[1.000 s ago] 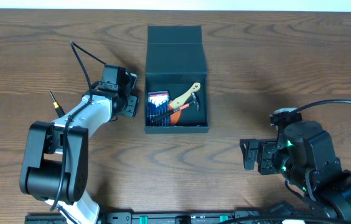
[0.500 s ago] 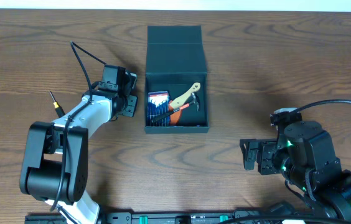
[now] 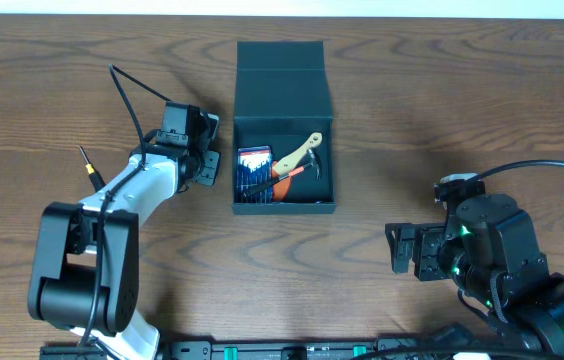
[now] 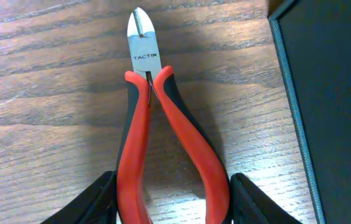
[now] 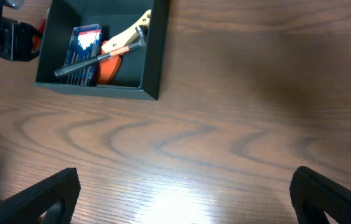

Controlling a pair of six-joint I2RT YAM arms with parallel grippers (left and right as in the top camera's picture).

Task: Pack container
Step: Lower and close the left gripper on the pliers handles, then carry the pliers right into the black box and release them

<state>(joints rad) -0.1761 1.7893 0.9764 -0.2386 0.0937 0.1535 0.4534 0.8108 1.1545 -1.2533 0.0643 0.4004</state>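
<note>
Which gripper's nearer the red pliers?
Left. The left gripper straddles the pliers beside the container; the right gripper is far off on the container's other side.

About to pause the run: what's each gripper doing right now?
Left gripper: closed on the red-handled pliers, lying on the table.
Right gripper: open, holding nothing.

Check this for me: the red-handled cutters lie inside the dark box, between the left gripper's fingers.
Not quite. The red-handled cutters lie on the wooden table beside the dark box, not inside it, between the left gripper's fingers. The left wrist view shows it.
</note>
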